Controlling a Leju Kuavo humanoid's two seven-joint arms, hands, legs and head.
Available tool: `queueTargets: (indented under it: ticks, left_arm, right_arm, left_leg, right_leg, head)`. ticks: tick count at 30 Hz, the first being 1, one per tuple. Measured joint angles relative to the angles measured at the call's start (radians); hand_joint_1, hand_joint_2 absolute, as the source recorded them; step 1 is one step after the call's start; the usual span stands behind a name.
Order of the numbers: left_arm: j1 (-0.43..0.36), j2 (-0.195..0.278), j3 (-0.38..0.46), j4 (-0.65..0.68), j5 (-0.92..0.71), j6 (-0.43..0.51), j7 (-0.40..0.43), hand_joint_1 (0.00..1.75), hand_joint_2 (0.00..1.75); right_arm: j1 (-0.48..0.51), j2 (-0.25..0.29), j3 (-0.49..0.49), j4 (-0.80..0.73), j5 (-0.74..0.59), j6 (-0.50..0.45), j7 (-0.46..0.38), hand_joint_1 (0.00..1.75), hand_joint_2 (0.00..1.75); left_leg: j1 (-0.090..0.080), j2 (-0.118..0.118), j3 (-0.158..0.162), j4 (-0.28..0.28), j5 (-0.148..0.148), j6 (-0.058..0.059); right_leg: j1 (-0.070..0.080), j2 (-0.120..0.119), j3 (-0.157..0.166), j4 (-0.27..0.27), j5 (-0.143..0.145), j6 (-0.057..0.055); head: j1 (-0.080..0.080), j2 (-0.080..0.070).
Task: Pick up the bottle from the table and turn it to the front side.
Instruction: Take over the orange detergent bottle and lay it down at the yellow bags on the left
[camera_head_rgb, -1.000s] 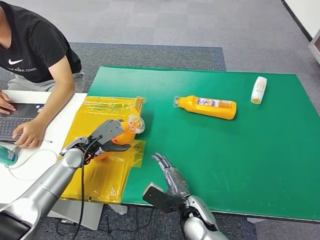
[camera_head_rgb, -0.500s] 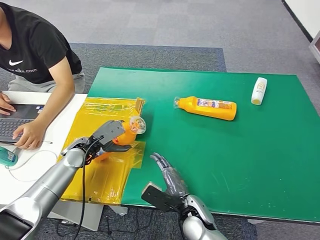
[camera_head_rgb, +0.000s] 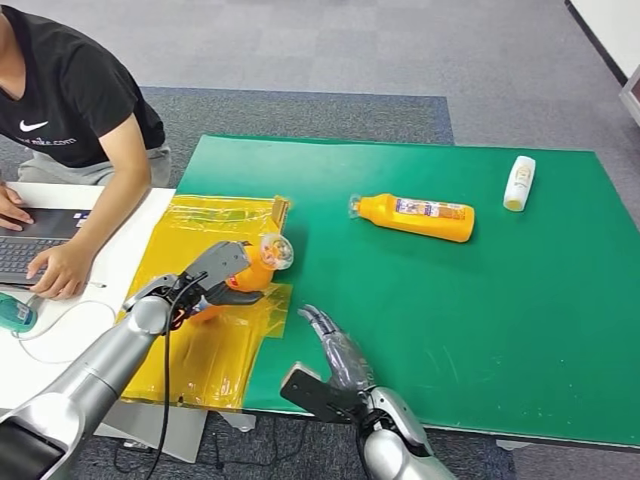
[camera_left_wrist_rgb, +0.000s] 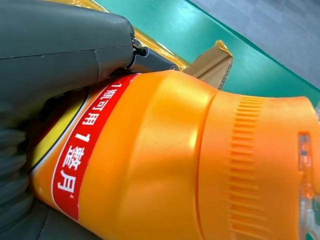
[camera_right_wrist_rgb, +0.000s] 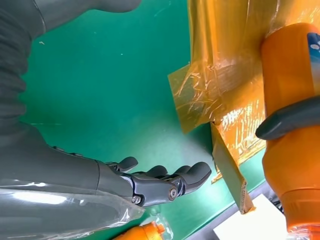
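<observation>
My left hand (camera_head_rgb: 215, 272) grips an orange bottle (camera_head_rgb: 253, 268) with a clear cap over the yellow sheet (camera_head_rgb: 204, 350) at the green mat's left edge. Up close, the bottle (camera_left_wrist_rgb: 181, 165) shows a red label with white characters, with my left hand (camera_left_wrist_rgb: 56, 55) wrapped around its body. The same bottle (camera_right_wrist_rgb: 292, 125) appears in the right wrist view, a dark finger across it. My right hand (camera_head_rgb: 340, 360) hovers open near the mat's front edge, fingers (camera_right_wrist_rgb: 162, 180) stretched out and empty.
A second orange bottle (camera_head_rgb: 415, 216) lies on its side mid-mat (camera_head_rgb: 468, 310), and a small white bottle (camera_head_rgb: 518, 182) lies at the far right. A person (camera_head_rgb: 72, 120) works at a laptop (camera_head_rgb: 23, 240) on the white table to the left.
My right hand has drifted slightly leftward. The left hand and its bottle have stayed in place.
</observation>
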Motion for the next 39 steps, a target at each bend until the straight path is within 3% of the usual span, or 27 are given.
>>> queueTargets:
  ticks: [16, 25, 32, 39]
  left_arm:
    - [-0.006, -0.001, -0.008, 0.01, -0.001, 0.001, -0.007, 1.67, 1.75]
    - [-0.008, -0.002, -0.011, 0.012, -0.003, 0.002, -0.011, 1.73, 1.75]
    - [-0.008, -0.002, -0.013, 0.012, -0.003, 0.005, -0.012, 1.5, 1.75]
    - [-0.005, -0.002, -0.013, 0.012, -0.002, 0.009, -0.019, 1.47, 1.75]
  right_arm:
    - [-0.007, 0.003, 0.006, 0.011, 0.0, -0.002, 0.004, 0.0, 1.75]
    - [-0.009, 0.003, 0.006, 0.016, 0.002, -0.002, 0.006, 0.0, 1.75]
    - [-0.009, 0.003, 0.006, 0.019, 0.002, -0.002, 0.009, 0.0, 1.75]
    - [-0.009, 0.003, 0.007, 0.02, 0.003, -0.002, 0.011, 0.0, 1.75]
  left_leg:
    - [-0.001, -0.001, 0.004, -0.001, -0.001, -0.001]
    - [-0.001, -0.001, 0.005, -0.001, -0.002, -0.003]
    - [-0.002, -0.001, 0.007, -0.001, -0.003, -0.002]
    - [-0.002, -0.001, 0.009, -0.001, -0.005, -0.002]
  right_leg:
    - [-0.001, -0.001, 0.003, 0.0, -0.003, 0.001]
    - [-0.002, -0.001, 0.005, 0.0, -0.005, 0.001]
    - [-0.002, -0.001, 0.006, 0.0, -0.007, 0.001]
    - [-0.002, -0.001, 0.008, 0.0, -0.008, 0.001]
  head:
    - [0.0, 0.0]
    - [0.0, 0.0]
    - [0.0, 0.0]
    - [0.0, 0.0]
